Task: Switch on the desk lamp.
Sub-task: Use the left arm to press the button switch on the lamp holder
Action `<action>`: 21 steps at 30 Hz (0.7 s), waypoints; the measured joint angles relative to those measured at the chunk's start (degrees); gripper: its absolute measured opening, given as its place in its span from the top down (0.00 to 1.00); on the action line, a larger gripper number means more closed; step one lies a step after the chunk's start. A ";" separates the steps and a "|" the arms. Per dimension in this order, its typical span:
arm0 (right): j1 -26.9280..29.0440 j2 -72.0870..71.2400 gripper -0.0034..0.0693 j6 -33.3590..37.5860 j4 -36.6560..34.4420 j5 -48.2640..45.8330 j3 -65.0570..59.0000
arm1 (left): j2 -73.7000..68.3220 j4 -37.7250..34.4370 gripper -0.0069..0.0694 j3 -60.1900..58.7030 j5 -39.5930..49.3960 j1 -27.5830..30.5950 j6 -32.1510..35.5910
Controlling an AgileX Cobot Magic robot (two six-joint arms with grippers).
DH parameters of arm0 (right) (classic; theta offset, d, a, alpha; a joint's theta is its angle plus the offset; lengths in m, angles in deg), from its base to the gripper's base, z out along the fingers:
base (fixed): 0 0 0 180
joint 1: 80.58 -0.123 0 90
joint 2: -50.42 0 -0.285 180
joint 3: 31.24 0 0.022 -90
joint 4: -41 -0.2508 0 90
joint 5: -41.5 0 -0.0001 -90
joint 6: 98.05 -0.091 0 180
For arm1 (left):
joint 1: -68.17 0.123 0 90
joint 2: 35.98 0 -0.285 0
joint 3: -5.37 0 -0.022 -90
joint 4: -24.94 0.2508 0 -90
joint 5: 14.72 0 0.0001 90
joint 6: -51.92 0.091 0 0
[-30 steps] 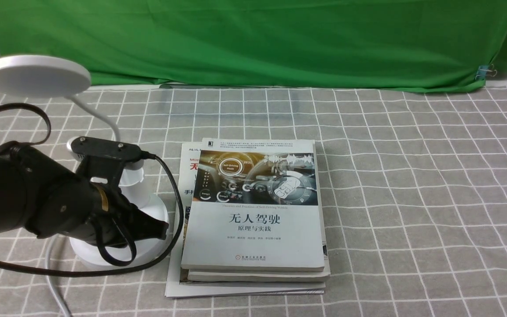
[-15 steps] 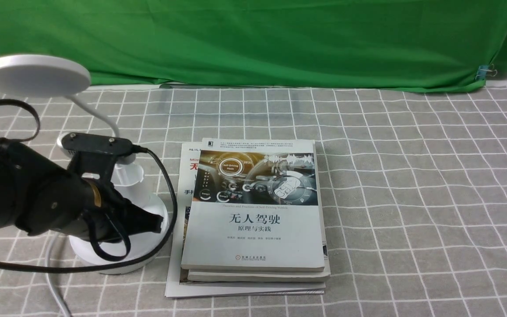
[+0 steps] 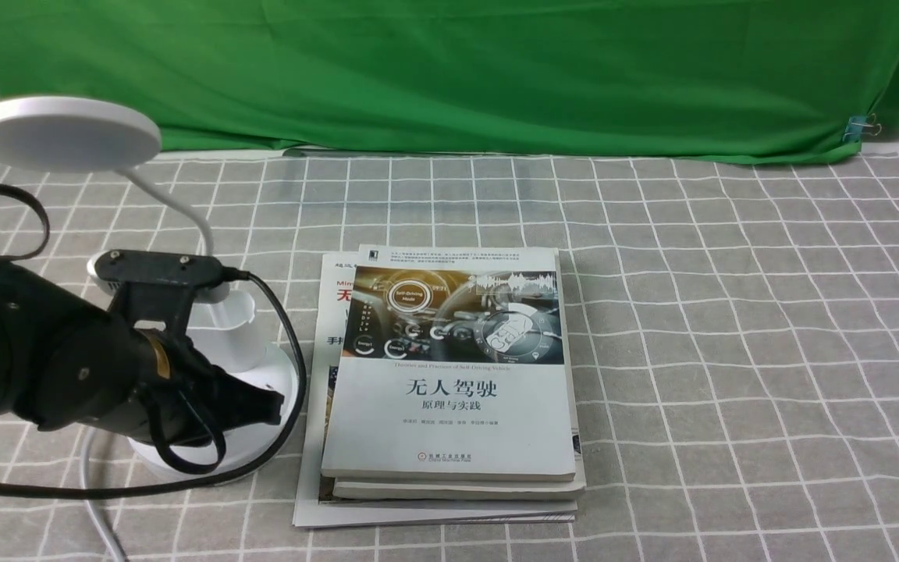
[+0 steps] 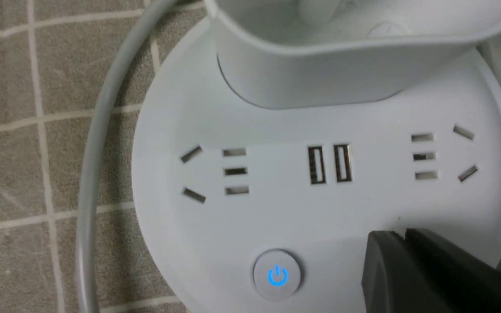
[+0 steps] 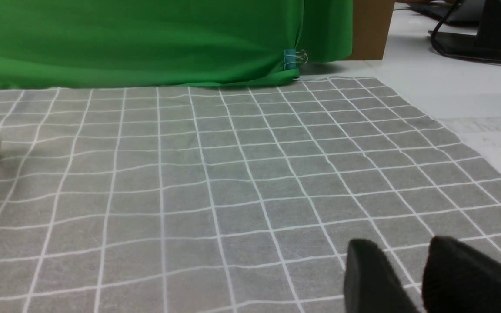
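The white desk lamp stands at the left: disc head, thin gooseneck, cup holder, round base. No glow shows from the head. The left wrist view shows the base with sockets, two USB ports and a round button whose power sign is lit blue. My left gripper is shut and empty, its tip low over the base, beside that button. My right gripper is open and empty above the cloth; the front view does not show it.
A stack of books lies right beside the lamp base. The lamp's white cord runs to the front edge. A grey checked cloth covers the table; a green backdrop hangs behind.
My left arm has drawn a little to the left over the lamp base, jaws still shut. The lamp and the books have not moved.
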 joint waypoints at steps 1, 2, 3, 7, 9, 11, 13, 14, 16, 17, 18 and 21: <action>0.00 0.00 0.62 0.00 0.00 0.00 0.00 | 0.00 0.00 0.88 0.00 -0.11 0.00 0.00; 0.00 0.00 0.62 0.00 0.00 0.00 0.00 | -0.06 0.00 0.88 0.00 -0.13 0.00 0.00; 0.00 0.00 0.62 0.00 0.00 0.00 0.00 | -0.11 0.00 0.88 0.00 -0.19 0.00 0.02; 0.00 0.00 0.62 0.00 0.00 0.00 0.00 | -1.07 0.00 0.88 0.00 -0.64 0.00 0.07; 0.00 0.00 0.62 0.00 0.00 0.00 0.00 | -1.18 0.00 0.88 0.00 -0.77 0.00 0.07; 0.00 0.00 0.62 0.00 0.00 0.00 0.00 | -1.23 0.00 0.88 0.00 -0.81 0.00 0.08; 0.00 -0.06 0.62 0.00 0.00 0.00 0.00 | -1.23 0.00 0.88 0.00 -0.81 0.00 0.08; 0.00 0.00 0.62 0.00 0.00 0.00 0.00 | -1.30 0.00 0.88 0.00 -0.81 0.00 0.08; 0.00 0.00 0.62 0.00 0.00 0.00 0.00 | -1.49 0.00 0.88 0.00 -0.70 0.00 0.42; 0.00 0.00 0.62 0.00 0.00 0.00 0.00 | -1.63 0.00 0.88 0.05 -0.70 0.00 0.81; 0.00 0.00 0.62 0.00 0.00 0.00 0.00 | -1.73 0.00 0.88 0.05 -0.70 0.00 0.81; 0.00 0.00 0.62 0.00 0.00 0.00 0.00 | -2.50 0.06 0.88 0.24 -0.63 0.00 1.15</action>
